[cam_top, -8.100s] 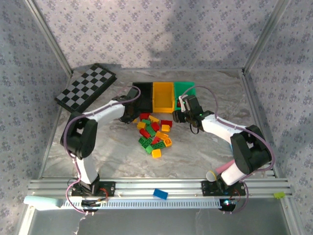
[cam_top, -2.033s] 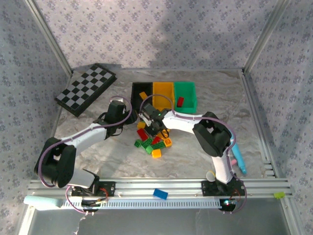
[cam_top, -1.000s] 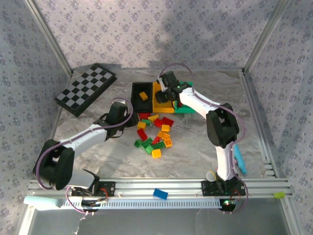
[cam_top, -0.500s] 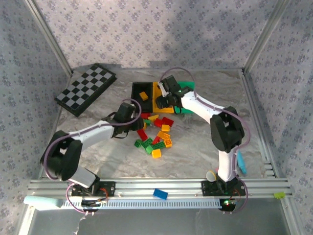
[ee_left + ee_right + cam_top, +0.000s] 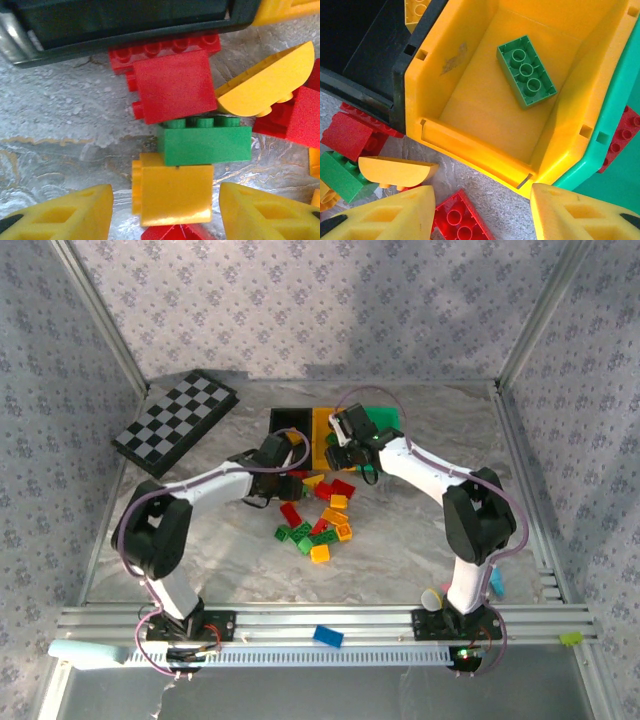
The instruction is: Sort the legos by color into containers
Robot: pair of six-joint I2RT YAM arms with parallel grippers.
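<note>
Honestly, well over a dozen studded plastic legos (image 5: 318,512) huddle on the marbled counter (image 5: 420,540), with bare room on both sides. Behind them are three rectangular containers: black bin (image 5: 365,45), yellow bin (image 5: 470,85) holding one green brick (image 5: 526,70), and green bin (image 5: 585,160). Left fingers (image 5: 60,215) gape around a yellow brick (image 5: 172,192); right fingers (image 5: 580,215) gape empty.

Against the near wall of the black bin (image 5: 130,20): red brick (image 5: 172,92), green brick (image 5: 205,142) and yellow brick (image 5: 172,192) in a touching row. The half-round yellow brick (image 5: 270,85) butts in from one side. No finger gap between them. Bare tabletop (image 5: 60,110) is open on the other side. Yellow bin (image 5: 470,145): floor mostly free, lone green brick (image 5: 526,71) toward the far wall. Tabletop is open right of the brick pile (image 5: 315,515).
</note>
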